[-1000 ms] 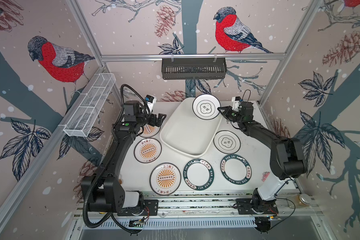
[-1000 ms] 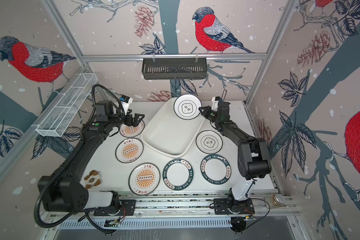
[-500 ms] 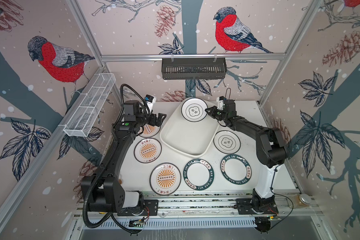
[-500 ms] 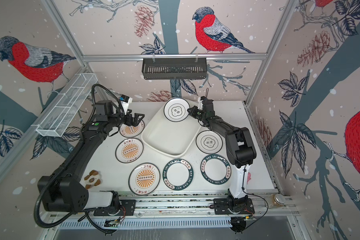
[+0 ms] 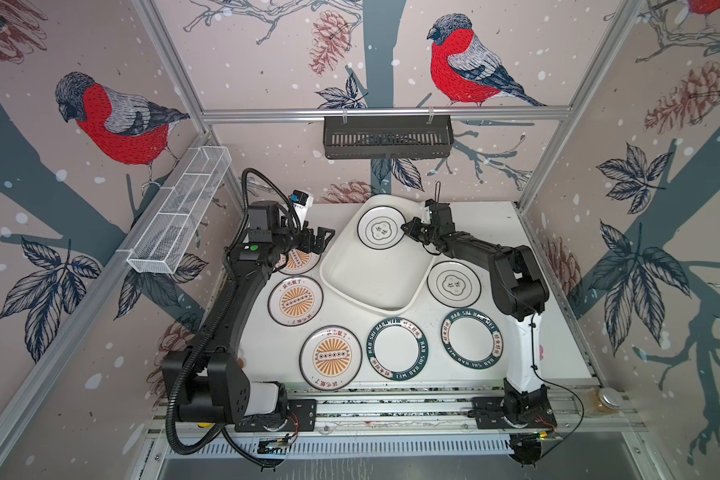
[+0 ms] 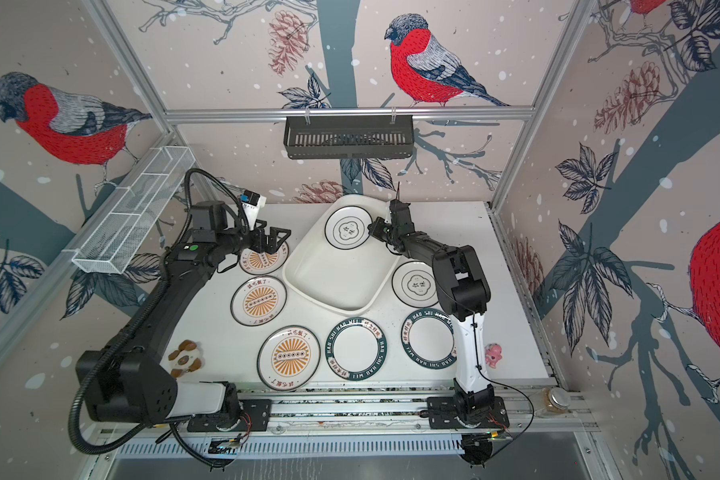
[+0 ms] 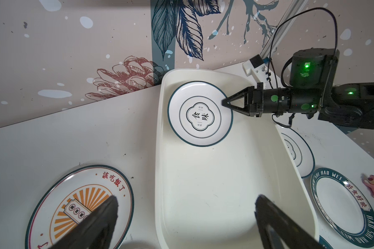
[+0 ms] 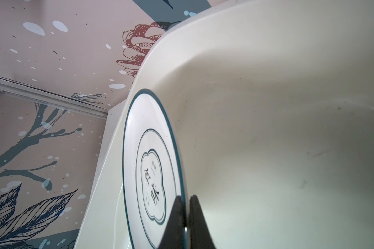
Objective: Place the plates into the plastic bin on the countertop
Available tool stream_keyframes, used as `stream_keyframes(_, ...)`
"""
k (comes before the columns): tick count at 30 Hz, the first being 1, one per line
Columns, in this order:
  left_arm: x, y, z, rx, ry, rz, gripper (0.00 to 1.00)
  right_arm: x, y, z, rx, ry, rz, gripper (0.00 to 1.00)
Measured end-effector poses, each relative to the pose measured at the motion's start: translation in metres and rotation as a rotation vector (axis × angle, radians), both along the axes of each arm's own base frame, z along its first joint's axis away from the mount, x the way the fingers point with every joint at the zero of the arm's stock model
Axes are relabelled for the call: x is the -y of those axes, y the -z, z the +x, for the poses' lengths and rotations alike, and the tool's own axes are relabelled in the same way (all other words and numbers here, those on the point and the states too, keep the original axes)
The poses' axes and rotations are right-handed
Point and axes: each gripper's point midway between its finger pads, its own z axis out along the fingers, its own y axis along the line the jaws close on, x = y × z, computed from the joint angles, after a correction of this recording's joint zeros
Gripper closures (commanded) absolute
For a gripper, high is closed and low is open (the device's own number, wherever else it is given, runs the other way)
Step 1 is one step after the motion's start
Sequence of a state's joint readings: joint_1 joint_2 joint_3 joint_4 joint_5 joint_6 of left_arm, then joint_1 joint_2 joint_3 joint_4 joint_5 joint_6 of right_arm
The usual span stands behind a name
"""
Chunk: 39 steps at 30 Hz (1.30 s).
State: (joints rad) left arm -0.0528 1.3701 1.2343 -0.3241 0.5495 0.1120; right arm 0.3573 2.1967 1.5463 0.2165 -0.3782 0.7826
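My right gripper (image 5: 406, 228) (image 6: 373, 228) (image 7: 224, 101) (image 8: 186, 200) is shut on the rim of a small cloud-centre plate (image 5: 381, 228) (image 6: 348, 228) (image 7: 200, 114) (image 8: 153, 172). It holds the plate tilted over the far end of the plastic bin (image 5: 375, 282) (image 6: 337, 278) (image 7: 203, 194) (image 8: 268, 107). My left gripper (image 5: 325, 239) (image 6: 277, 241) (image 7: 186, 200) hangs open and empty above the bin's left rim and the far sunburst plate (image 5: 298, 262). On the countertop (image 5: 495, 232) lie two more sunburst plates (image 5: 296, 300) (image 5: 331, 357), two green-banded plates (image 5: 398, 349) (image 5: 470, 344) and a second cloud plate (image 5: 454, 284).
A black slatted basket (image 5: 387, 137) hangs on the back rail. A white wire-mesh basket (image 5: 179, 216) is fixed along the left wall. A pink toy (image 6: 493, 353) sits at the right front, a brown-and-white toy (image 6: 186, 357) at the left front.
My right gripper has carried the cloud plate a little leftward over the bin's far end. The left arm has not moved.
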Motion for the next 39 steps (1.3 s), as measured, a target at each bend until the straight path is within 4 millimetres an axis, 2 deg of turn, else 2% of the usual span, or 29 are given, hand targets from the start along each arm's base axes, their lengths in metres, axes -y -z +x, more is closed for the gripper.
stream_keyframes(18, 0.006, 0.000, -0.003, -0.009, 0.032, -0.027, 0.02, -0.003, 0.033, 0.014, -0.072, 0.029, -0.053, 0.98)
stream_keyframes(24, 0.007, -0.001, -0.004, -0.009, 0.041, -0.032, 0.02, -0.001, 0.042, 0.018, -0.090, 0.036, -0.063, 0.93)
stream_keyframes(30, 0.008, -0.001, -0.004, -0.010, 0.041, -0.035, 0.02, 0.000, 0.043, 0.023, -0.092, 0.041, -0.062, 0.86)
stream_keyframes(37, 0.010, -0.001, -0.005, -0.022, 0.048, -0.055, 0.02, 0.002, 0.047, 0.027, -0.096, 0.046, -0.064, 0.83)
stream_keyframes(39, 0.011, -0.001, -0.006, -0.024, 0.056, -0.061, 0.02, 0.001, 0.048, 0.029, -0.099, 0.045, -0.065, 0.78)
